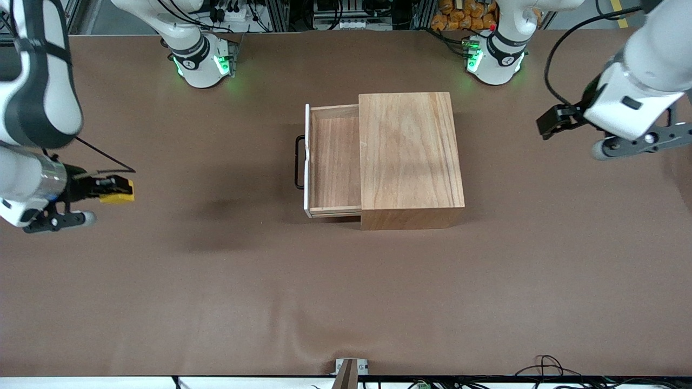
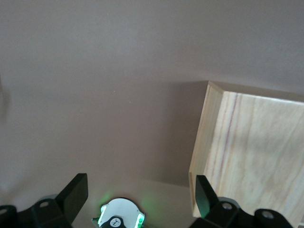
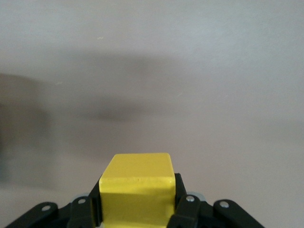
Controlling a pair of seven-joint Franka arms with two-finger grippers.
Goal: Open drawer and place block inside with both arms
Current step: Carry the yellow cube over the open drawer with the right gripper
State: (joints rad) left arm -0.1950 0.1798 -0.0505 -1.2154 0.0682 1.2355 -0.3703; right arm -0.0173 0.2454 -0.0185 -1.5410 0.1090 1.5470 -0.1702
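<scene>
One relation matters: the drawer (image 1: 333,162) sits pulled out of the wooden box (image 1: 411,159), well apart from the right gripper (image 1: 120,190), toward the right arm's end of the tabletop (image 1: 346,292). Right jaws pinch the block (image 1: 118,196), airborne. Left gripper (image 1: 549,124) waits over the tabletop near the box, jaws spread, empty.

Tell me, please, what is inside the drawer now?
The pulled-out part of the drawer shows only bare wood. The part under the wooden box is covered. The block is held in the right gripper, over the table.
</scene>
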